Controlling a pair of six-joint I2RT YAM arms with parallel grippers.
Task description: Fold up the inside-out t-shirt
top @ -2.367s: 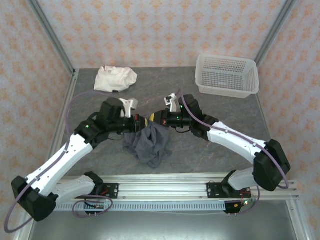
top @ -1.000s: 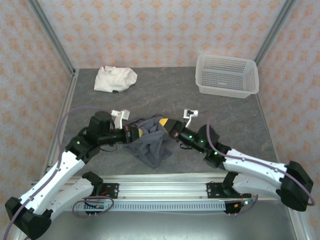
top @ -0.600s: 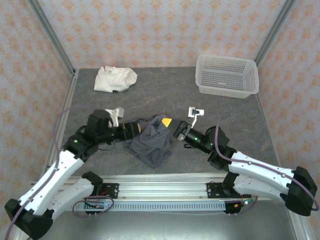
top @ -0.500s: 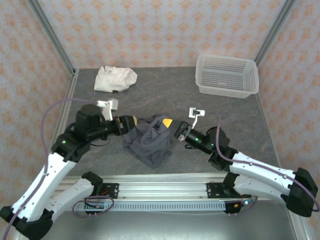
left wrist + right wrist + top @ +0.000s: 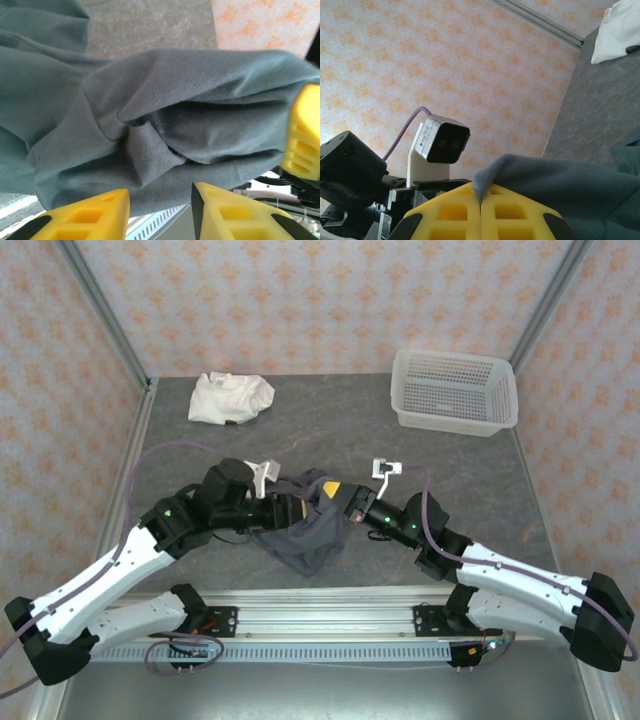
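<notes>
Left claw (image 5: 284, 506) is seen from above at the near-left edge of the shirt (image 5: 305, 535), jaws apart. The right claw (image 5: 333, 490) is set at the shirt's far-right corner. The shirt is bunched in a heap on the surface (image 5: 400, 455), with part of it lifted between the two claws. A white garment (image 5: 230, 397) lies well beyond the shirt to the far left, and a basket (image 5: 455, 390) well beyond it to the far right. Neither is touched by the shirt.

From the left wrist, the left claw (image 5: 160, 212) is shown spread, with nothing caught between its fingers. Crumpled folds and a stitched hem of the shirt (image 5: 165, 115) hang just ahead.

From the right wrist, the right claw (image 5: 480, 202) is found shut tight on a pinched fold of the shirt (image 5: 560, 185).

The step in hand is judged to be opening out the heap, not yet folding. A second hold is called for next: the left claw closed on a single hem away from the right claw's fold, and the cloth then drawn apart and laid flat. Little is in the way except the shirt's own stacked layers, of which several may be caught at once, and the closeness of the two arms above it.
</notes>
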